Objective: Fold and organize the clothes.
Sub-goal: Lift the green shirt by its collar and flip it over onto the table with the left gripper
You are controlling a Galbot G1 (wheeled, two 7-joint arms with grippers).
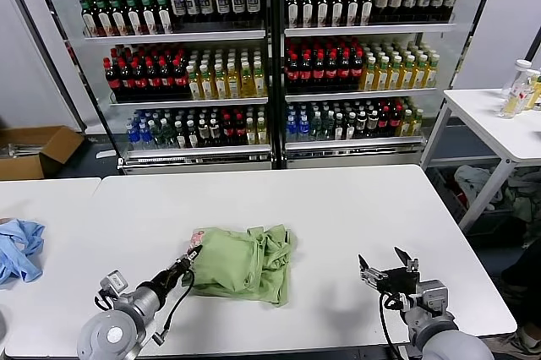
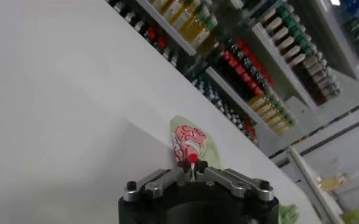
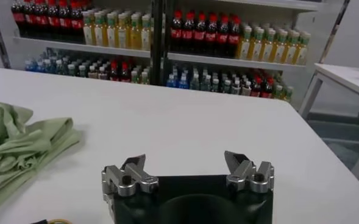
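Note:
The light green polo shirt lies bunched and partly folded on the white table, near its front middle. A bit of its red-and-white print shows at the shirt's left edge. My left gripper is shut on that printed edge; in the left wrist view the fingers pinch the printed cloth. My right gripper is open and empty, low over the table to the right of the shirt. The shirt also shows in the right wrist view, off to one side of the open gripper.
A light blue garment lies at the left table's edge. Drink coolers full of bottles stand behind the table. A second white table with bottles is at the right, a cardboard box on the floor at the left.

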